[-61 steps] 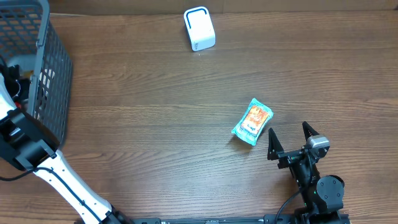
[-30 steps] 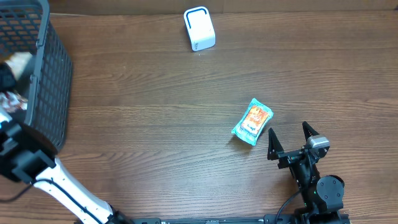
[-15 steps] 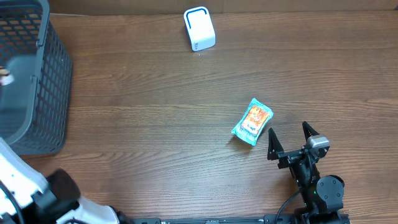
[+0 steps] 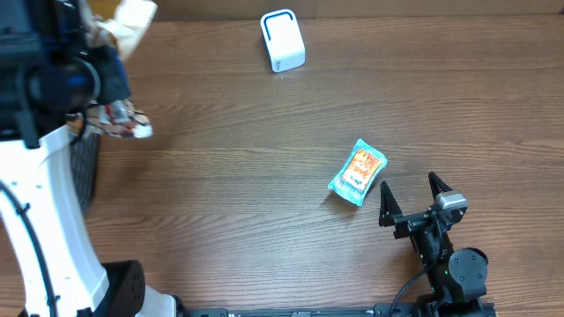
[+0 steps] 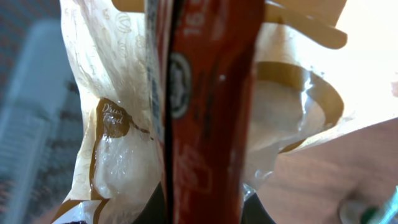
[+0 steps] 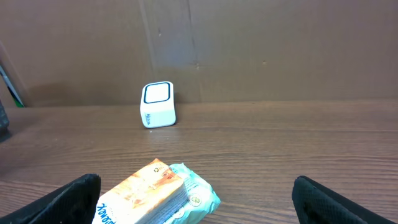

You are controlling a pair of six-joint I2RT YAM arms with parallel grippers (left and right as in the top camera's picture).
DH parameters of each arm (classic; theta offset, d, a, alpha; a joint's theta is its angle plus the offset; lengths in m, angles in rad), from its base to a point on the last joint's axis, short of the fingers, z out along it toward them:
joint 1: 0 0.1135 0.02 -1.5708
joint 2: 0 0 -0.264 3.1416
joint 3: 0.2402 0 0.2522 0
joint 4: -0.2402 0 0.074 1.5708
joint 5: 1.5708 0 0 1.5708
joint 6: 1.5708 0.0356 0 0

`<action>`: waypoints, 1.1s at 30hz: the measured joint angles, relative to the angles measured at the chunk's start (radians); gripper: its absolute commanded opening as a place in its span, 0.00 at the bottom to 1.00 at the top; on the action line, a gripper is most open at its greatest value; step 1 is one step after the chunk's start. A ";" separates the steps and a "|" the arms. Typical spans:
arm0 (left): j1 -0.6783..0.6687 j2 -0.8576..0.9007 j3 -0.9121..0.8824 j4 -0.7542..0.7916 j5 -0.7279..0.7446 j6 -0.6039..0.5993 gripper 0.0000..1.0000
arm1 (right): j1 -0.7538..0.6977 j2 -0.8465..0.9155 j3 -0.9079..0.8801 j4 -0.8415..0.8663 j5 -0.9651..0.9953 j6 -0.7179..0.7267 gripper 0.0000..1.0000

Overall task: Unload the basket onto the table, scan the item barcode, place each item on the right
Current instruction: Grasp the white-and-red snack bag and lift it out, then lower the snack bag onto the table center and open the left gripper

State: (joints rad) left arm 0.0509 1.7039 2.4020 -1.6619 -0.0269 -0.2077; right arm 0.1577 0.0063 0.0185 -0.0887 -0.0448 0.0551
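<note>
- The red packet (image 5: 208, 124) has the digits "16" near its top edge. The round emblem below them is too blurred to read.
- The tan pouch (image 5: 112, 81) carries a brown oval with cursive lettering that seems to begin "Drie"; the rest is unclear.
- The orange-and-teal packet (image 6: 144, 190) shows dark print at its lower left, cut off by the frame edge and unreadable.

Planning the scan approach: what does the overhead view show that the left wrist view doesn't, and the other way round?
Only overhead: the scanner near the table's far edge, the teal packet lying flat, and the right end effector, open, just beside that packet. Only left wrist: a close look at the red packet's print and the cream pouch's clear window; no barcode shows there. Both: the red packet and cream pouch, held up together off the table.
</note>
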 measured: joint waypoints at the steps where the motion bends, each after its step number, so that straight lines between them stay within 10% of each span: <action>1: -0.021 0.012 0.000 -0.017 -0.005 -0.013 0.04 | 0.000 0.000 0.000 0.000 0.000 0.000 1.00; 33: -0.340 0.088 -0.897 0.520 -0.061 -0.240 0.04 | 0.000 0.000 0.000 0.000 0.000 0.000 1.00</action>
State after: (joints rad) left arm -0.2886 1.7920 1.5047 -1.1423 -0.0875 -0.4473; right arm 0.1577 0.0063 0.0185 -0.0887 -0.0444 0.0555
